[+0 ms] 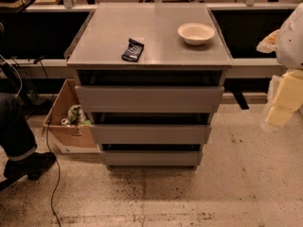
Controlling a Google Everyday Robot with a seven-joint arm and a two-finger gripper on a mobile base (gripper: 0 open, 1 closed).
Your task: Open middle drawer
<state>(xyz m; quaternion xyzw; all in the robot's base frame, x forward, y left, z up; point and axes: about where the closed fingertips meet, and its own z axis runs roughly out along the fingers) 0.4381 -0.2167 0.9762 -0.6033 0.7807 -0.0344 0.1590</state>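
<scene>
A grey three-drawer cabinet (pixel 149 41) stands in the middle of the camera view. The middle drawer (pixel 149 133) has a plain flat grey front of medium height, between the taller top front (pixel 149 99) and the narrow bottom front (pixel 150 158). It looks pushed in, with a dark gap above it. My gripper (pixel 281 107) is at the right edge of the view, pale yellow below a white arm part. It is well to the right of the cabinet, higher than the drawers, and touches nothing.
A white bowl (pixel 196 33) and a dark packet (pixel 133 49) lie on the cabinet top. A cardboard box (pixel 66 119) with rubbish stands left of the cabinet. A person's leg and shoe (pixel 21 150) and a cable (pixel 53 174) are at the far left. Speckled floor lies in front.
</scene>
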